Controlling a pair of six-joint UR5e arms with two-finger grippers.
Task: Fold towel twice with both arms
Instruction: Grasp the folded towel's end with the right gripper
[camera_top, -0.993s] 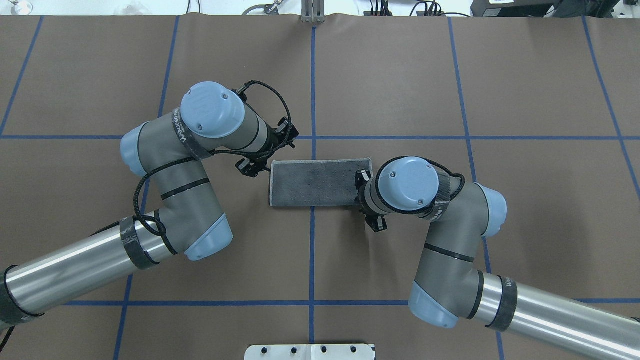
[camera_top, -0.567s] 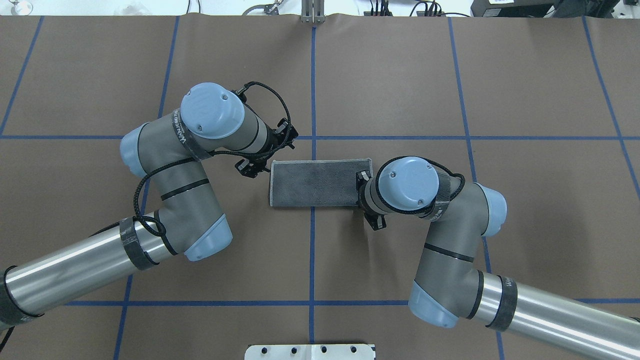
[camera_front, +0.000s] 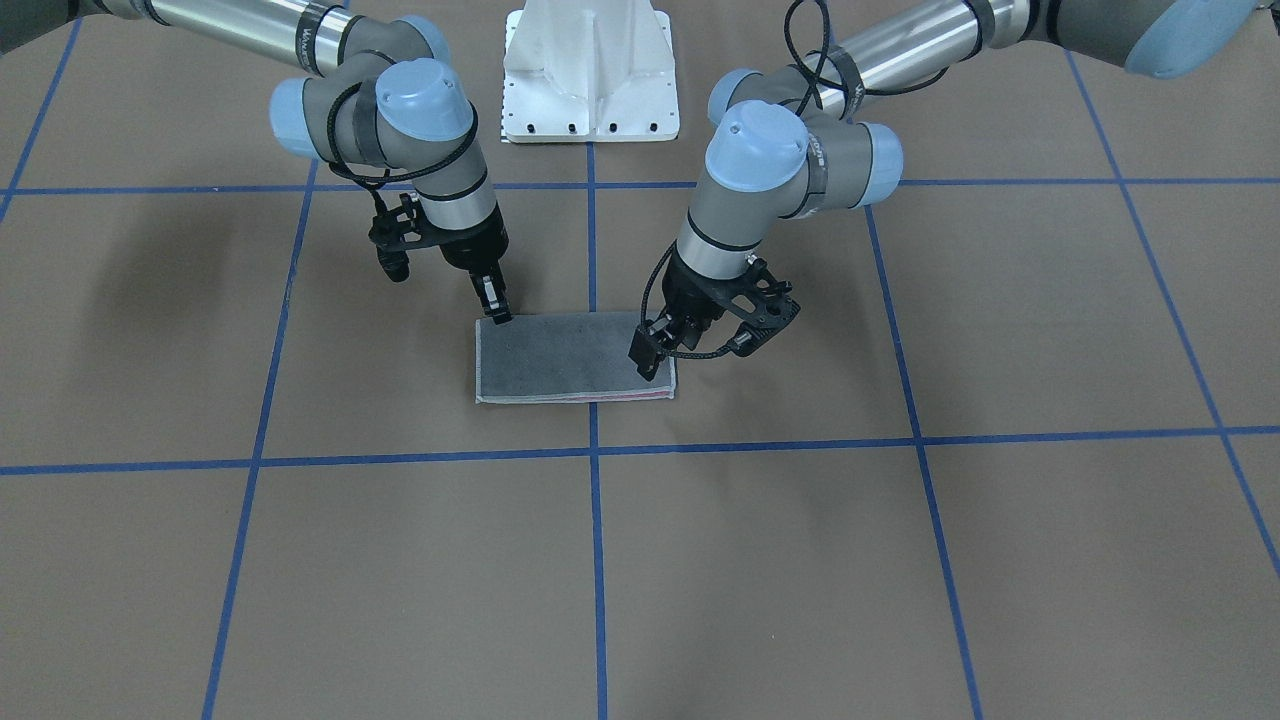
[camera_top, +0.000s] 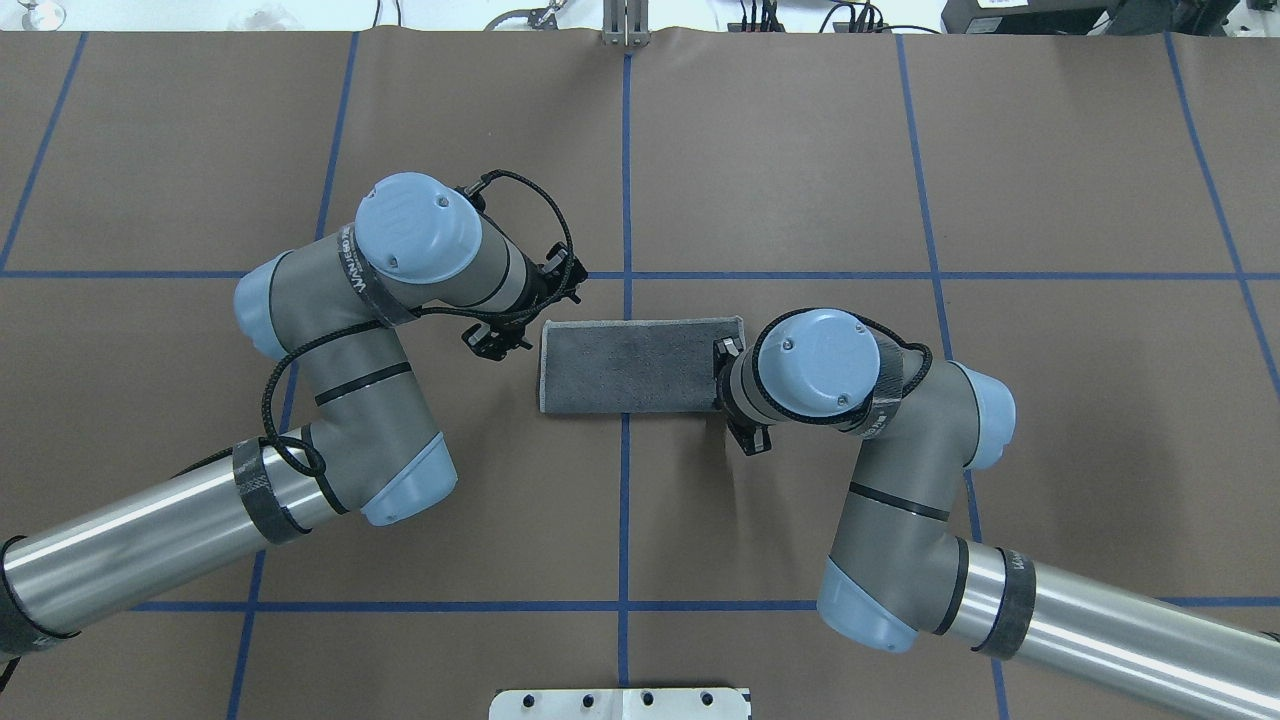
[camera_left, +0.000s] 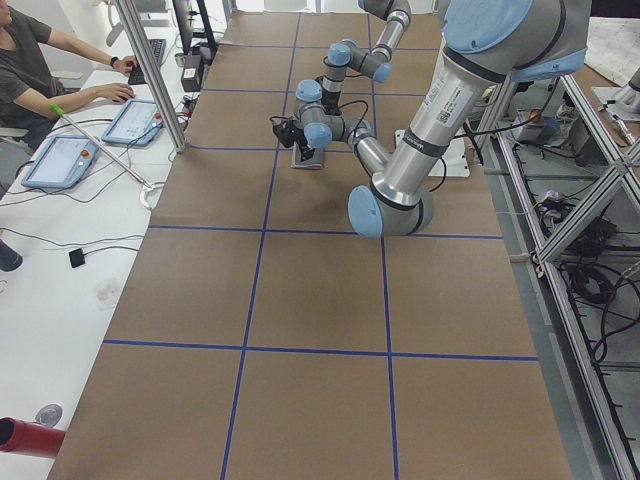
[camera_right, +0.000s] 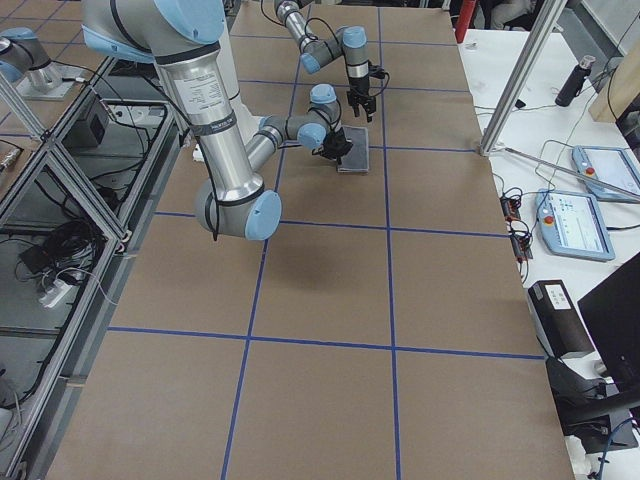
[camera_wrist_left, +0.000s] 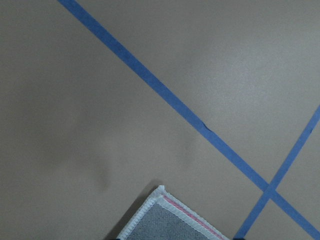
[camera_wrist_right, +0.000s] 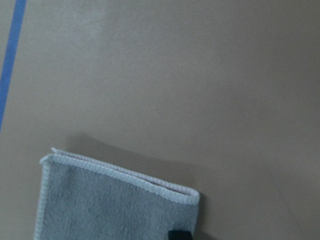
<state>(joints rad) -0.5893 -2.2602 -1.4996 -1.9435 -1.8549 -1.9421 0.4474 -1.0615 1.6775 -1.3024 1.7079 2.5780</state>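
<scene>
Exterior front-facing: the small terry towel (camera_front: 570, 362), folded into a dark grey rectangle with a pink-red line along its near edge, lies flat on the brown counter (camera_front: 800, 560). The right claw (camera_front: 495, 308) points down at one far corner and the left claw (camera_front: 648, 362) sits over the opposite short edge. The left is parted wide and the right is shut.

Overhead exterior: the towel (camera_top: 630, 365) straddles the central blue line (camera_top: 625, 180).

Left wrist-mounted: one towel corner (camera_wrist_left: 170, 220) shows.
</scene>
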